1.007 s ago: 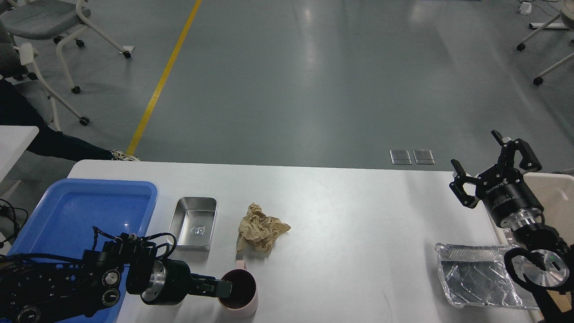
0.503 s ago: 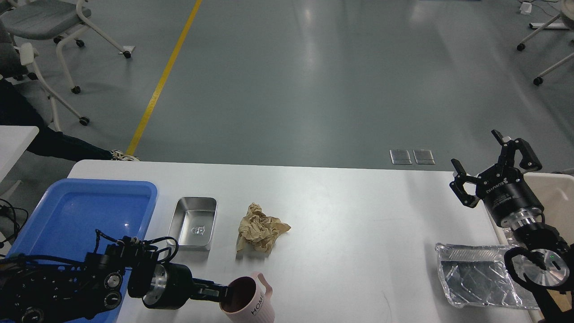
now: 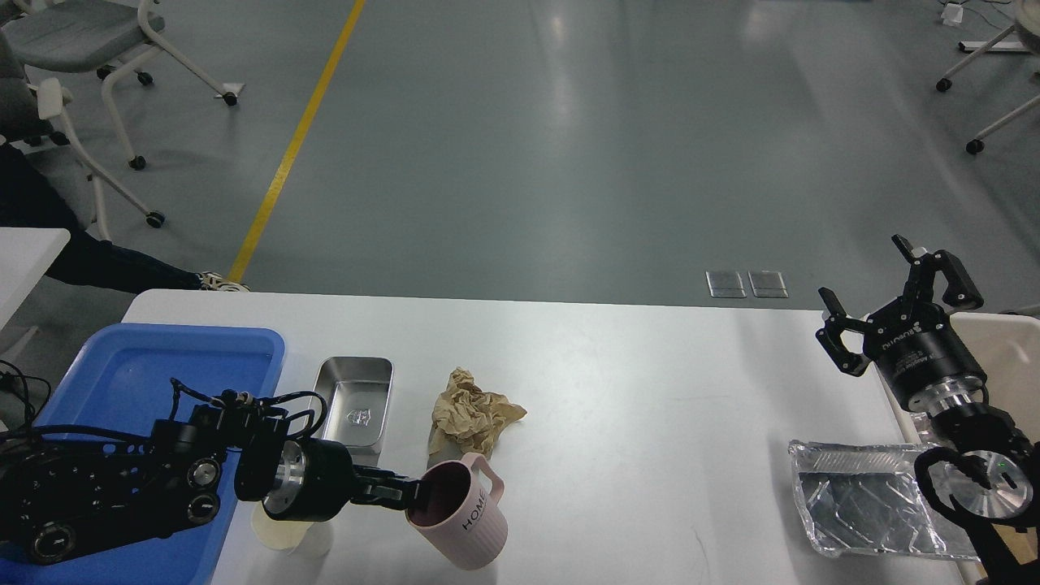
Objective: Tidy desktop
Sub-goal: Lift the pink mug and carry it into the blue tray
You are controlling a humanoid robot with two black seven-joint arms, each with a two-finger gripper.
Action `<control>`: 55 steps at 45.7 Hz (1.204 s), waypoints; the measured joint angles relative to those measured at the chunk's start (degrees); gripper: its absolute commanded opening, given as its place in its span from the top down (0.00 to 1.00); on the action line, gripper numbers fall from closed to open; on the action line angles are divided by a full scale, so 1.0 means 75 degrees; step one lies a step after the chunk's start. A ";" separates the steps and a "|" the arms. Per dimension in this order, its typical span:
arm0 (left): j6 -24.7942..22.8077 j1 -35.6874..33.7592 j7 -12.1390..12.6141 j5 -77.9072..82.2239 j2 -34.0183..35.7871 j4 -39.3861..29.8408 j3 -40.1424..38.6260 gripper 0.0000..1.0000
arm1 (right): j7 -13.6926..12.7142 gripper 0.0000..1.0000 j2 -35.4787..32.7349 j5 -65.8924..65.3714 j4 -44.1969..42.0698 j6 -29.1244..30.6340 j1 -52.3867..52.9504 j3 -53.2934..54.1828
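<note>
Desk [image 3: 650, 390] surface fills the lower half of the head view: a large, smooth, white rectangular top with rounded corners, glossy enough to catch soft glare, with grey floor beyond its far edge. On its left end sits a shallow blue plastic tray [image 3: 130, 366]; just right of it lies a small rectangular stainless-steel tin [image 3: 354, 403], and beside that a crumpled wad of brown paper [image 3: 475, 410]. The left end effector [image 3: 406, 494] comes in low from the left and is clamped on the rim of a ribbed pink ceramic mug [image 3: 459, 516] marked "HOME", one finger inside the dark opening; the mug is tilted, mouth toward the arm and handle upward. A pale yellowish patch [image 3: 276, 532] shows on the desk beneath the wrist; what it is I cannot tell. At the right end, a crinkled aluminium foil tray [image 3: 861, 504] rests near the edge. The right end effector [image 3: 894, 305] is raised above it, fingers spread apart and holding nothing, beside a beige bin [image 3: 1007, 349].
</note>
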 measured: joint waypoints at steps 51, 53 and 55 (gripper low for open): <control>-0.0305 -0.1087 -0.0548 -0.0121 0.6408 -0.1326 -0.0120 1.00 | 0.0000 0.00 -0.0168 0.0007 0.0013 -0.0001 -0.0049 -0.0025; -0.0351 -0.1056 -0.0569 -0.0120 0.6560 -0.1324 -0.0107 1.00 | -0.0002 0.00 -0.0168 0.0003 0.0013 0.0000 -0.0053 -0.0025; -0.0371 -0.1030 -0.0575 -0.0119 0.6663 -0.1318 -0.0092 1.00 | -0.0009 0.00 -0.0174 0.0003 0.0013 0.0000 -0.0058 -0.0025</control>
